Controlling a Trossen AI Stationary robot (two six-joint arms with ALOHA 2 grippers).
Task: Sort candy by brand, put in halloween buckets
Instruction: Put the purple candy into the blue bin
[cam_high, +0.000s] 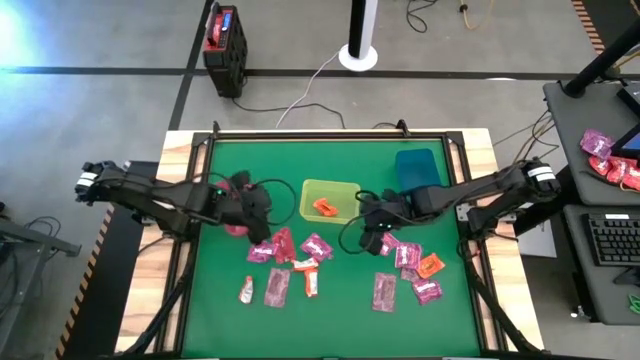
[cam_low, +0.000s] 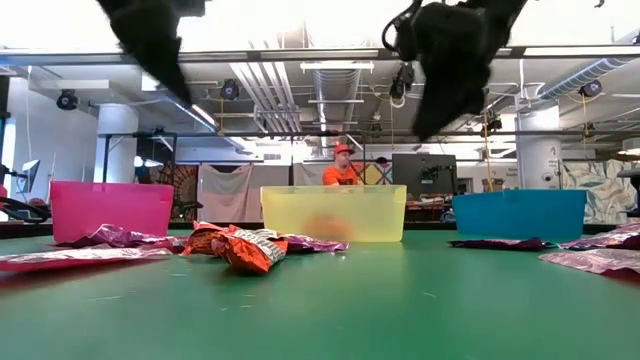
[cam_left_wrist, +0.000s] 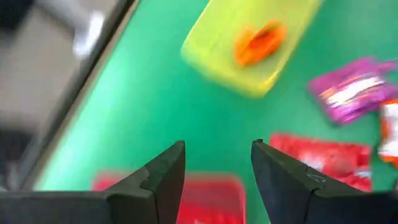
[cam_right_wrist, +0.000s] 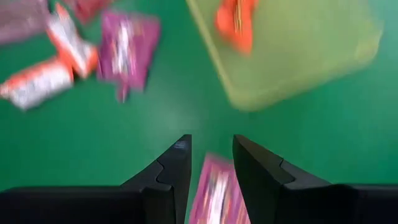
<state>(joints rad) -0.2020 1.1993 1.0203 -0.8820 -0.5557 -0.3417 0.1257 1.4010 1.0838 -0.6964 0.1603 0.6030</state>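
Note:
My left gripper is open and empty above the mat, over the crimson bin, which my arm mostly hides. My right gripper is open and empty, hovering over a magenta packet that lies flat on the mat. The yellow-green bin stands between the grippers with one orange packet lying in it. The teal bin stands at the far right. In the low view both grippers hang well above the mat.
Loose packets lie flat in two groups on the green mat: magenta, orange-and-white and reddish-pink ones near the middle, and more at the right. A raised frame borders the mat. A person in orange sits beyond the table.

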